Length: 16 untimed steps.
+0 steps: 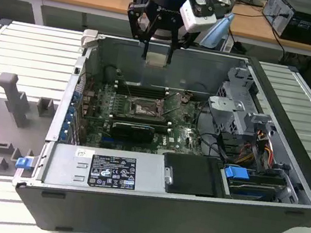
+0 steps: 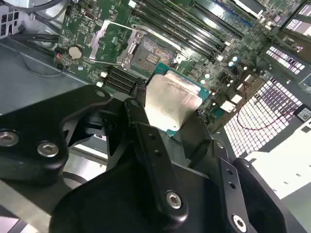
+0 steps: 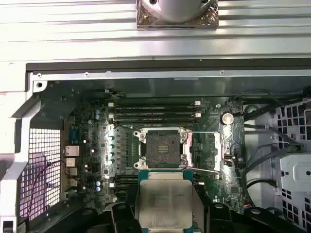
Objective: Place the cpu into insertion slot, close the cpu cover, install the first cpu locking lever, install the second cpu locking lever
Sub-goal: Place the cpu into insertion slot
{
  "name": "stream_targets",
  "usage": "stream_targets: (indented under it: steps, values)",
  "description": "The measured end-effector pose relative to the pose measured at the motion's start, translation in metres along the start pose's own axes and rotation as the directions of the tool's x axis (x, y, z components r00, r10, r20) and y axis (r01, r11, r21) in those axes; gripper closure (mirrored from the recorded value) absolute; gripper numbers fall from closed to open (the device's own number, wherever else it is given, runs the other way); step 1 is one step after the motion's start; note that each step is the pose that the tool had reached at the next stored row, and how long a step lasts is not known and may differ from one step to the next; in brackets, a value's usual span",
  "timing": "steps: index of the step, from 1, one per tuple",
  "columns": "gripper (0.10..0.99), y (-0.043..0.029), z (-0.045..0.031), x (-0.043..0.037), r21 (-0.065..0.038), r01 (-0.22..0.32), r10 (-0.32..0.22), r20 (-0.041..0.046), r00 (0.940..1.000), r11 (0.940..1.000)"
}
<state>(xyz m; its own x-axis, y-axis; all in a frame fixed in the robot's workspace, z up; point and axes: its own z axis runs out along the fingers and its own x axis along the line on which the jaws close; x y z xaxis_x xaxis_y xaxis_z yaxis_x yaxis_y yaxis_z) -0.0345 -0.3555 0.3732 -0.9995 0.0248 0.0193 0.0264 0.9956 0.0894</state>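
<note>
My black gripper (image 1: 157, 50) hangs above the rear wall of the open computer case, shut on the cpu (image 1: 156, 58). The cpu (image 2: 171, 101) is a flat square chip held level by its edges, silver top face up in both wrist views (image 3: 165, 200). The insertion slot (image 3: 163, 147) is a dark square socket with a metal rim on the green board; it lies bare, below and ahead of the chip, and shows as well in the exterior view (image 1: 143, 110). The cpu cover (image 2: 109, 37) is swung open beside the socket, toward the coin battery. Thin wire levers (image 3: 203, 170) stick out on that side.
The case walls (image 1: 295, 132) enclose the board. Long black memory slots (image 3: 154, 112) run beside the socket, and a black card (image 1: 133, 129) lies in front of it. A drive cage with cables (image 1: 243, 121) fills the exterior view's right. Grey fixtures (image 1: 13, 97) stand on the table outside.
</note>
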Motion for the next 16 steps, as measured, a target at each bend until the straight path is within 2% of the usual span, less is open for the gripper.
stream_targets:
  steps: [4,7,9,14,16]
  values:
    - [0.557,0.0,0.0,0.0,-0.001,-0.04,0.04,0.0035,0.9992,0.9992]
    - [0.557,0.0,0.0004,0.0,-0.003,-0.13,0.13,0.0114,0.9915,0.9915]
    - [0.557,-0.0001,0.0006,0.0,-0.004,-0.156,0.156,0.0138,0.9876,0.9877]
    - [0.557,-0.0001,0.0009,0.0,-0.007,-0.232,0.233,0.0203,0.9724,0.9726]
    - [0.557,-0.0001,0.0009,0.0,-0.007,-0.245,0.245,0.0214,0.9692,0.9694]
